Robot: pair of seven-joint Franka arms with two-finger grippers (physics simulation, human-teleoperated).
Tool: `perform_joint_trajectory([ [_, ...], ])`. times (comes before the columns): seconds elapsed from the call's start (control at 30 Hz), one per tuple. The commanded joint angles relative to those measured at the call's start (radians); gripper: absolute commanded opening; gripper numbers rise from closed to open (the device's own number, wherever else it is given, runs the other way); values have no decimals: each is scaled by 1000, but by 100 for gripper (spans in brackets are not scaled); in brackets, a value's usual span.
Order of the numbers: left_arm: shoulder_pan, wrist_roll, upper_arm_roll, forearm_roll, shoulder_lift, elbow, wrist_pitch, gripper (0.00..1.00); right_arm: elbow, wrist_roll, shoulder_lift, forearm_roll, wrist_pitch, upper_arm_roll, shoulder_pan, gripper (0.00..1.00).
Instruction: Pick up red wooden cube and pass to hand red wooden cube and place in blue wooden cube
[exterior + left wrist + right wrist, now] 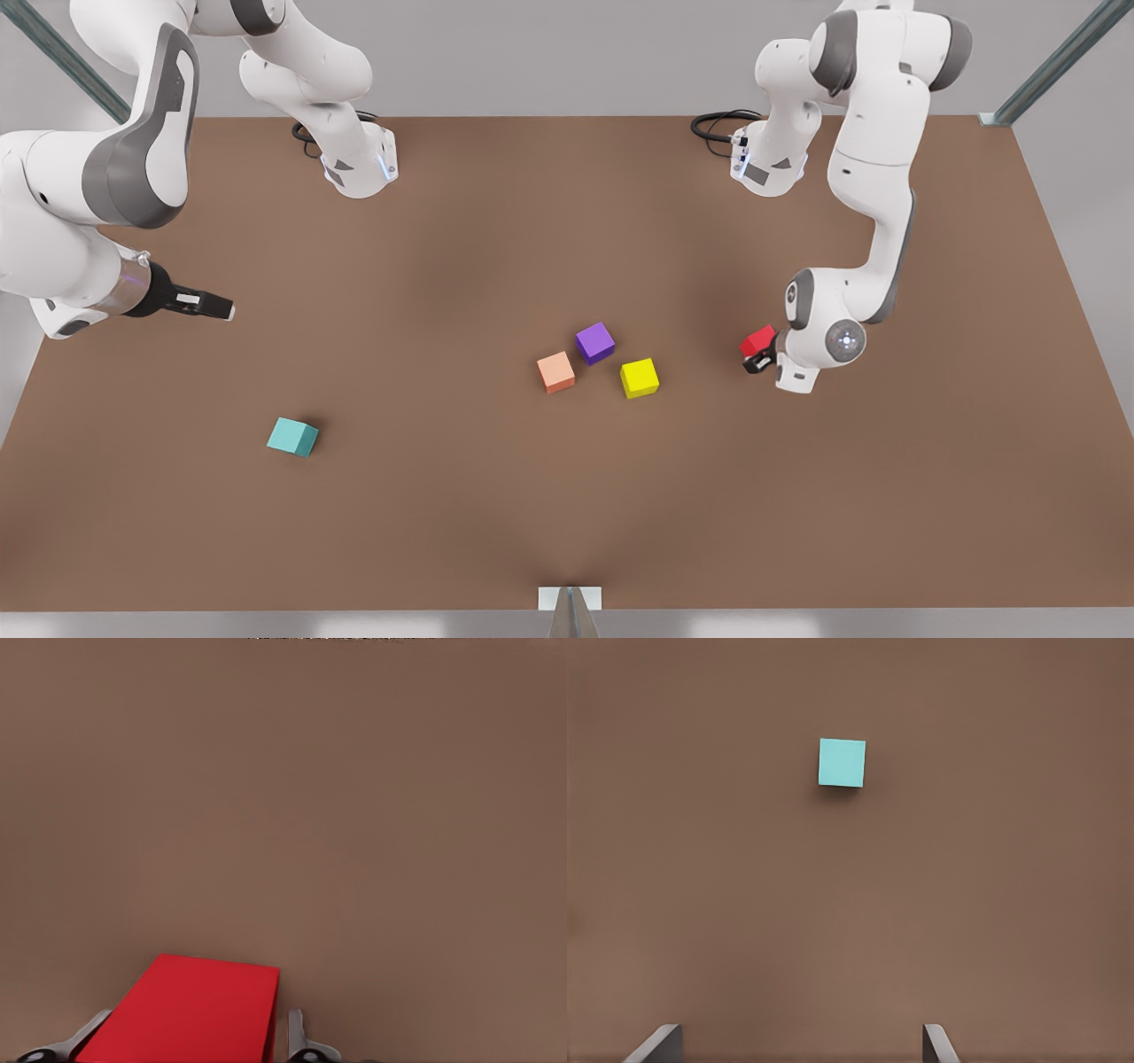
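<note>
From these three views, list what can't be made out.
- Red wooden cube: near end cut off by the left wrist view's edge; left gripper is shut on it.
- Left gripper: in the front view, largely hidden behind the cube and wrist.
- Right gripper: jaws open; fingertips cropped in the right wrist view.

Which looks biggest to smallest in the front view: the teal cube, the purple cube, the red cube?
1. Teal cube, slightly the largest.
2. Purple cube, nearly alike, so that order is unsure.
3. Red cube, smallest-looking, partly hidden in the left hand.
</note>
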Motion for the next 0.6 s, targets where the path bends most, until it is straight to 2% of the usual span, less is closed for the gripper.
perform_joint_trajectory([
  [0.0,0,-98,0,1,2,1,37,77,0,3,-1,0,0,0,1,100],
  [0.03,0,-98,0,1,2,6,36,66,0,3,-1,0,-2,0,-1,100],
  [0.07,0,-98,-2,1,1,9,36,62,0,3,-1,0,-4,0,-1,100],
  [0.13,6,-97,-15,-1,-12,46,1,62,0,3,-1,-3,-4,1,1,100],
  [0.2,9,-100,-58,-4,21,295,-295,62,8,3,12,0,6,4,7,100],
  [0.23,9,-98,-83,-68,68,513,-508,62,25,-107,69,65,15,7,7,100],
  [0.27,9,-94,-123,-102,115,662,-623,62,40,-312,127,155,18,6,1,100],
  [0.3,9,4,-290,-111,228,879,-667,62,42,-580,238,411,13,-2,-33,100],
  [0.37,9,57,-474,-263,401,1078,-579,62,43,-877,370,649,13,3,-42,100],
  [0.4,6,115,-568,-297,441,1097,-458,65,57,-1183,462,798,18,3,-42,100],
  [0.43,-14,117,-614,-300,479,1103,-354,65,105,-1410,542,890,23,3,-42,100],
  [0.47,-12,124,-677,-346,545,1136,-320,54,137,-1750,572,981,127,4,-41,100],
  [0.53,-12,290,-732,-475,626,1187,-299,54,146,-2099,600,1109,250,9,-21,100],
  [0.57,-12,383,-730,-587,637,1189,-297,54,137,-2174,600,1156,254,6,2,100],
])
